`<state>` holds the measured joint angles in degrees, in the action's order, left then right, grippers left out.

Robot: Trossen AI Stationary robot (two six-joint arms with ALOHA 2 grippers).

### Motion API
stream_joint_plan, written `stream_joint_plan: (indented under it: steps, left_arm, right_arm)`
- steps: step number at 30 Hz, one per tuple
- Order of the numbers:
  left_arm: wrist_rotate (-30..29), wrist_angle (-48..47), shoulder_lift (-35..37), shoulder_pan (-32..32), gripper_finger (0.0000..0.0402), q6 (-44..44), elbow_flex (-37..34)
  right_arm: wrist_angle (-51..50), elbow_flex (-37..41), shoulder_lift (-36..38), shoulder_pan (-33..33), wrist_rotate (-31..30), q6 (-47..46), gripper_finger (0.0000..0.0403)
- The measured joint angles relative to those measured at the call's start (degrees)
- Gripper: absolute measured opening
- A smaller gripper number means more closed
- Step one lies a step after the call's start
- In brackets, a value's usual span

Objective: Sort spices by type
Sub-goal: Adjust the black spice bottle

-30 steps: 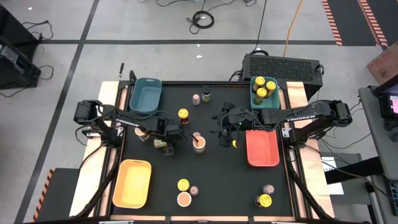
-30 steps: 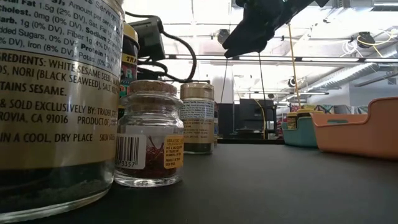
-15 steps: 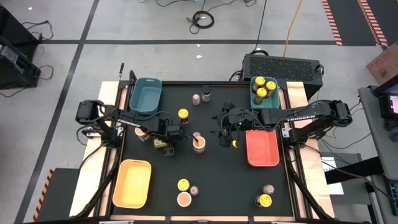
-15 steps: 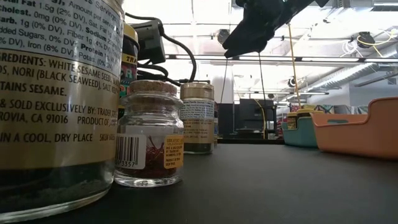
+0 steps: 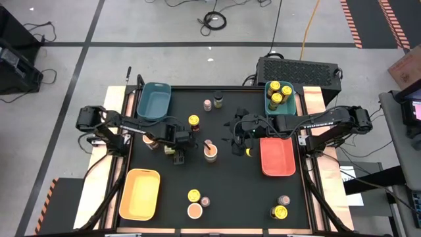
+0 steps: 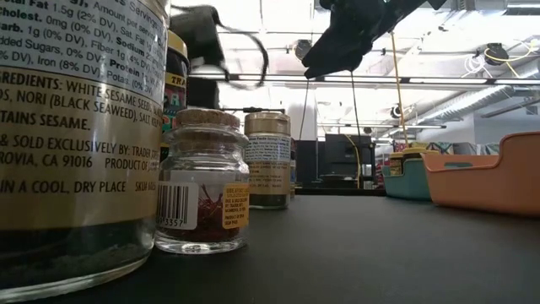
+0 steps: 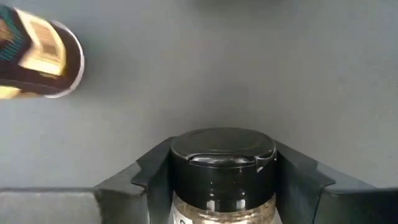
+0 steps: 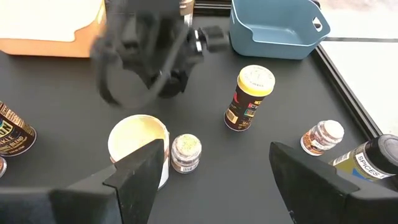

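1. Black table point(image 5: 230, 191) on grey floor, cables beyond; bright ceiling lights behind in low view.
2. Left gripper point(image 7: 224, 186) clamped on dark-lidded jar point(image 7: 222, 163), shown only by left wrist view.
3. Right gripper point(image 8: 214, 168) spread apart, empty, near tan-lidded jar point(image 8: 138, 149).

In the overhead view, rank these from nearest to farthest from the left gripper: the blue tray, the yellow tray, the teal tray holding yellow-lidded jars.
The left gripper is shut on a dark-lidded jar.
1. Blue tray, at the table's far left corner.
2. Yellow tray, near left corner, only slightly farther.
3. Teal tray, far right corner, clearly farthest.
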<state>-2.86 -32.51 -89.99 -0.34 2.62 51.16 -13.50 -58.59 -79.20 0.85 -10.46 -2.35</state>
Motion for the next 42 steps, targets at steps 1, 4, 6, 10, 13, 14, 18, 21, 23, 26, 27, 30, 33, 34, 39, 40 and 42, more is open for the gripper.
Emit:
stream_joint_plan:
  steps: [1,4,6,10,13,14,18,21,23,26,27,30,33,34,39,40,42]
  left_arm:
    - [0.0,0.0,1.6,-0.3,0.021,0.0,0.0]
    - [0.0,-1.0,7.8,-1.0,0.0216,-0.1,0.0]
    - [0.0,-1.3,12.5,-1.8,0.0219,-0.1,0.0]
    - [0.2,-2.0,22.5,-4.1,0.0218,-0.1,0.0]
    - [-0.8,-1.6,30.7,-5.6,0.0217,0.2,-2.5]
    - [-2.2,-1.1,33.7,-6.0,0.0217,1.1,-4.0]
    - [-11.4,-0.6,46.0,-7.0,0.0217,3.5,-11.0]
    - [-19.2,1.3,55.1,-7.0,0.0217,4.2,-15.3]
    - [-22.1,3.2,60.9,-7.0,0.0217,4.2,-17.6]
    - [-25.8,4.7,68.6,-7.0,0.0217,4.3,-21.3]
    - [-27.0,4.7,70.9,-7.0,0.0217,4.5,-22.4]
    - [-28.6,4.6,76.9,-7.0,0.0217,5.7,-25.6]
    - [-28.2,7.9,81.2,-7.0,0.0216,5.4,-28.3]
    - [-27.8,9.0,82.1,-7.0,0.0216,4.4,-29.2]
    - [-27.6,12.9,84.5,-7.0,0.0216,3.3,-32.9]
    - [-27.6,12.9,84.5,-7.0,0.0216,3.9,-32.9]
    - [-28.1,12.6,84.6,-7.0,0.0216,5.2,-32.9]
  right_arm:
    - [0.0,0.0,0.0,0.0,0.0,0.0,0.0286]
    - [0.1,0.0,0.0,0.0,0.0,0.0,0.0286]
    - [0.6,0.0,0.0,0.0,0.0,0.0,0.0286]
    - [2.7,0.0,0.0,0.0,0.0,0.3,0.0286]
    - [3.4,0.0,0.0,0.0,0.0,0.7,0.0286]
    - [3.6,0.0,0.0,0.0,0.0,0.7,0.0286]
    - [5.0,0.0,0.0,0.0,0.0,1.0,0.0286]
    - [6.0,0.0,0.0,0.0,0.0,1.4,0.0286]
    - [6.0,0.0,0.0,-0.1,0.0,1.3,0.0286]
    - [6.0,0.0,0.0,-0.1,0.0,1.0,0.0286]
    - [6.0,0.0,0.0,-0.1,0.0,1.0,0.0286]
    - [5.9,0.0,0.0,-0.1,0.0,1.1,0.0286]
    - [6.0,0.0,0.0,-0.2,0.0,1.1,0.0286]
    - [6.0,0.0,0.0,-0.2,0.0,1.1,0.0286]
    - [6.0,0.0,0.0,-0.2,0.0,1.0,0.0286]
    - [5.9,0.0,0.0,-0.2,0.0,0.9,0.0286]
    - [6.0,0.0,0.0,-0.2,0.0,0.9,0.0286]
